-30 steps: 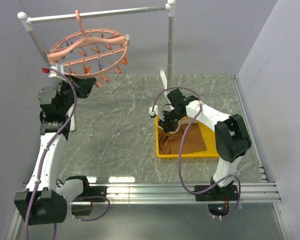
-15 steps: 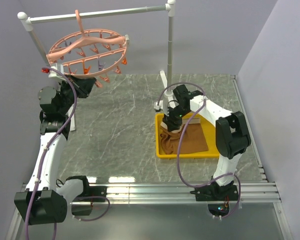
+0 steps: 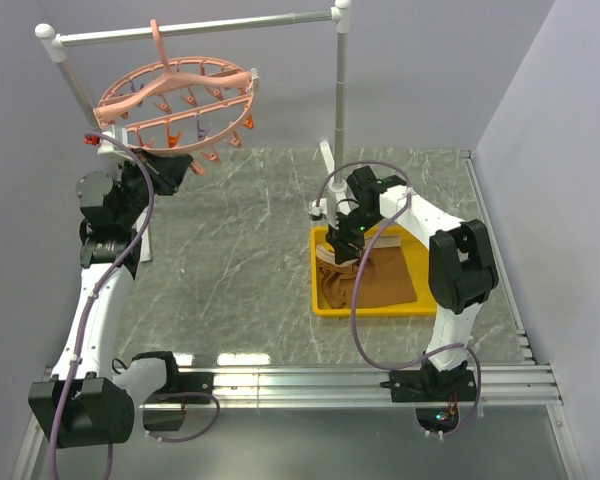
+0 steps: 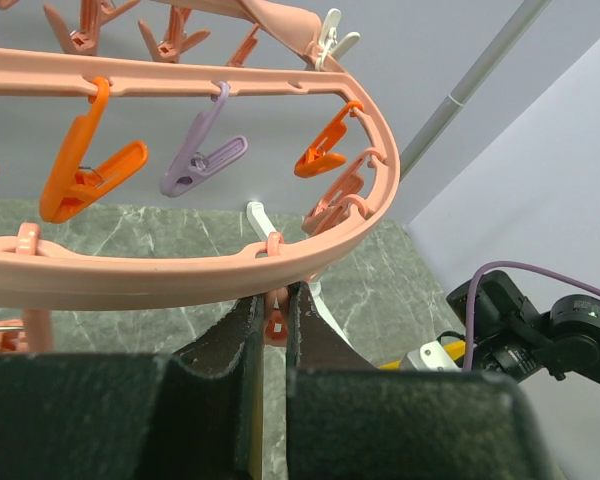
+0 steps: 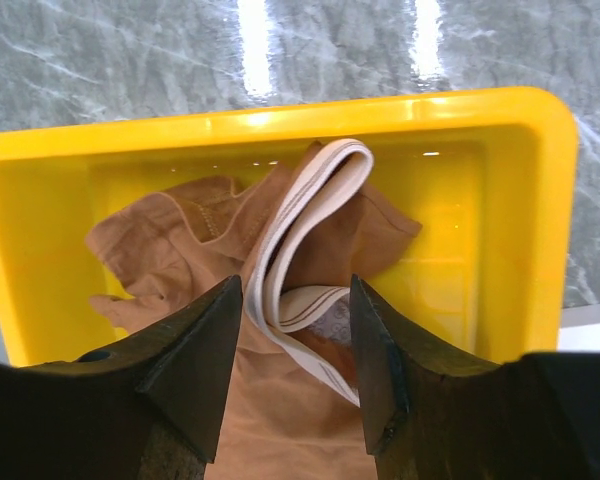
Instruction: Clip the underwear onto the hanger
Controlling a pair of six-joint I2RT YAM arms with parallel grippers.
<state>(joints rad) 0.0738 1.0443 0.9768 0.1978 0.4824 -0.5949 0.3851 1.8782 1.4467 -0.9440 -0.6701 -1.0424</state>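
The salmon-pink round hanger hangs by its hook from the rail at the back left. My left gripper is just under its near rim. In the left wrist view the gripper is shut on a small salmon-orange clip dangling from the hanger ring. The brown underwear lies crumpled in the yellow tray. My right gripper is low over its far left part. In the right wrist view the gripper is open, its jaws on either side of the folded tan waistband of the underwear.
A white and grey rail on two posts spans the back. Its right post stands just behind the tray. Orange and purple clips hang from the hanger. The tray rim is close to the open fingers.
My right gripper has shifted slightly to the right over the tray's far left part, and the cloth under it looks more bunched. The left arm and hanger have not moved.
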